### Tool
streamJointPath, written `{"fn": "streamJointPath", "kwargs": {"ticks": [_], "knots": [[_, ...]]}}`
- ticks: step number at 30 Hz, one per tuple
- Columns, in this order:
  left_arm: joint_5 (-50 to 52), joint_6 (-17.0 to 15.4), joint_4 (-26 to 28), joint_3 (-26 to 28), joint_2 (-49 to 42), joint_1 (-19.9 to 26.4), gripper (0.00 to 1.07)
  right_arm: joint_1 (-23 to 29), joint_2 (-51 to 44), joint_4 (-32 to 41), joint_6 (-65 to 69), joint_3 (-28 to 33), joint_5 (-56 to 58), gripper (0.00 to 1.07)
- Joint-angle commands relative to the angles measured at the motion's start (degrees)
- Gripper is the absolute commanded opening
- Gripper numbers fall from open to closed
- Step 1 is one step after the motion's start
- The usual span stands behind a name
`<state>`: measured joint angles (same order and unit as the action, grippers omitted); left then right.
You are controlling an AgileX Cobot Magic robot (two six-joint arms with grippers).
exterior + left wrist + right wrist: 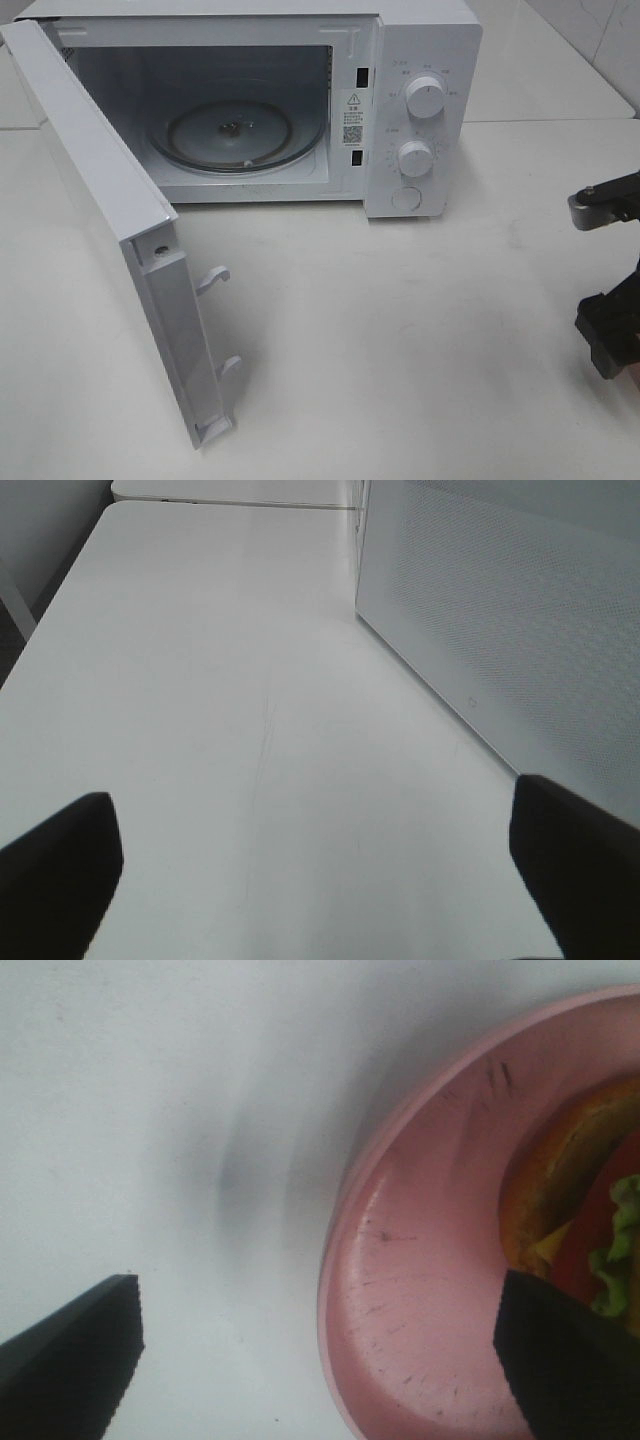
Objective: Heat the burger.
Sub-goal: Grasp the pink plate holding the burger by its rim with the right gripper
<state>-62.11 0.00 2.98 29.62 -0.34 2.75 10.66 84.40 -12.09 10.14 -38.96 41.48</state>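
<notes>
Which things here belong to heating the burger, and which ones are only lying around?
For the job: burger, pink plate under it, microwave with open door and glass turntable.
Only around: white table, tiled wall.

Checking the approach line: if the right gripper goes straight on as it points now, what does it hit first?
The right gripper would likely meet the rim of the plate first: it lies midway between the open jaws, table on one side, burger on the other. Depth unclear.
</notes>
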Motion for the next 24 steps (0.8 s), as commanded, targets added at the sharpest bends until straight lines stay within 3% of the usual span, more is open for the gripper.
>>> {"fn": "streamJointPath", "kwargs": {"ticks": [1,24], "knots": [[0.92,0.0,0.52,-0.06,-1.03,-0.06,0.98,-1.43,1.32,-0.34,1.09,1.03,-1.2,0.92],[0.92,0.0,0.52,-0.06,-1.03,-0.06,0.98,-2.69,12.09,0.0,1.26,3.44,-11.63,0.86]]}}
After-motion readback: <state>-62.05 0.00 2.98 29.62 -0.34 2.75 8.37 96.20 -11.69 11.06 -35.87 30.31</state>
